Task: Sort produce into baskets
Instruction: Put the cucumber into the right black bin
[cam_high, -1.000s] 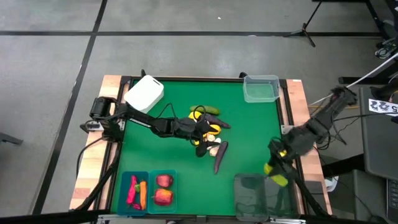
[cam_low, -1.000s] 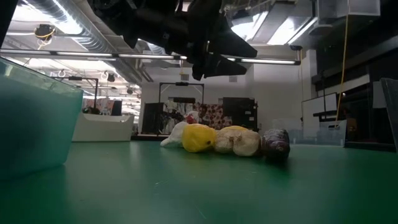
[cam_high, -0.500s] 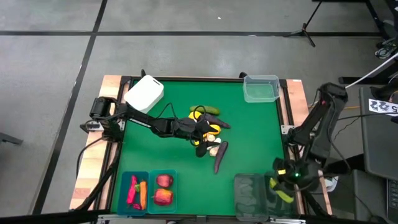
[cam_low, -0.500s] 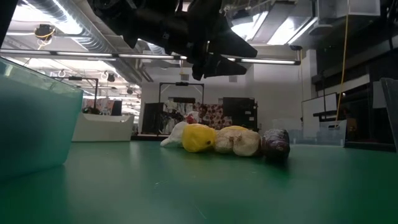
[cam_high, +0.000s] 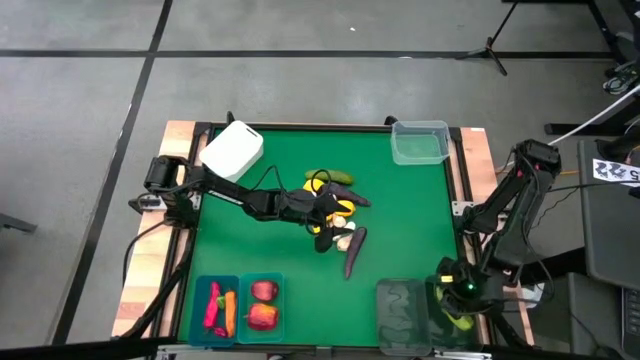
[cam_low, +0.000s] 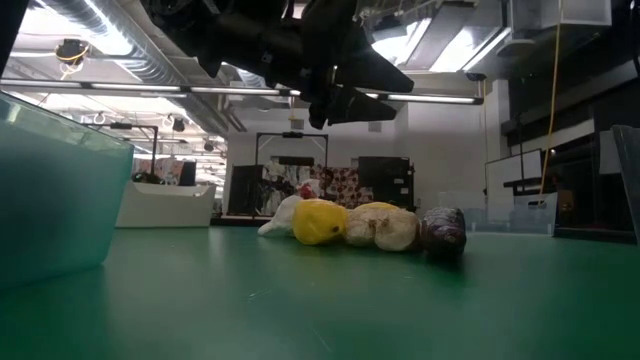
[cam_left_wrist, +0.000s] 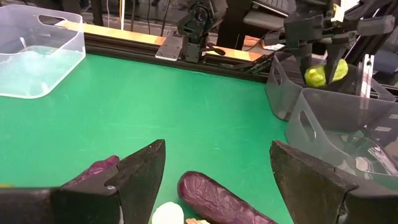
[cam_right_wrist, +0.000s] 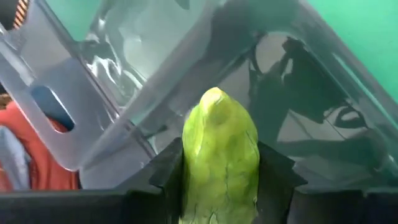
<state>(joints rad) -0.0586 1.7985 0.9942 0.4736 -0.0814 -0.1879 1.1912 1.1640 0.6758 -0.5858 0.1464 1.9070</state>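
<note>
A pile of produce lies mid-table: yellow lemons (cam_high: 342, 208), green cucumbers (cam_high: 335, 177), white garlic (cam_high: 343, 241) and dark eggplants (cam_high: 354, 250). My left gripper (cam_high: 335, 215) hovers open just above the pile; in the left wrist view its fingers (cam_left_wrist: 143, 174) stand wide over an eggplant (cam_left_wrist: 217, 199) and touch nothing. My right gripper (cam_high: 455, 300) is shut on a long yellow-green vegetable (cam_right_wrist: 217, 162) over the near-right dark-tinted bin (cam_high: 458, 322). It also shows in the left wrist view (cam_left_wrist: 323, 71). My right gripper pinches the vegetable's two opposite sides (cam_right_wrist: 186, 168) between its two fingers (cam_right_wrist: 277, 171). The fingers point down from above. The vegetable is lifted clear, one pointed end away from the wrist, in the mouth of the dark-tinted bin (cam_left_wrist: 292, 87).
Two teal bins (cam_high: 238, 305) at the near left hold red peppers, a carrot and apples. A second dark-tinted bin (cam_high: 400, 310) stands beside the right one. A clear tub (cam_high: 420, 142) is at the far right, a white box (cam_high: 232, 150) at the far left.
My right gripper has carried the vegetable toward the table's near edge, from beside the right edge to over the near-right dark-tinted bin, and has lowered toward it. The vegetable stays in its hold.
</note>
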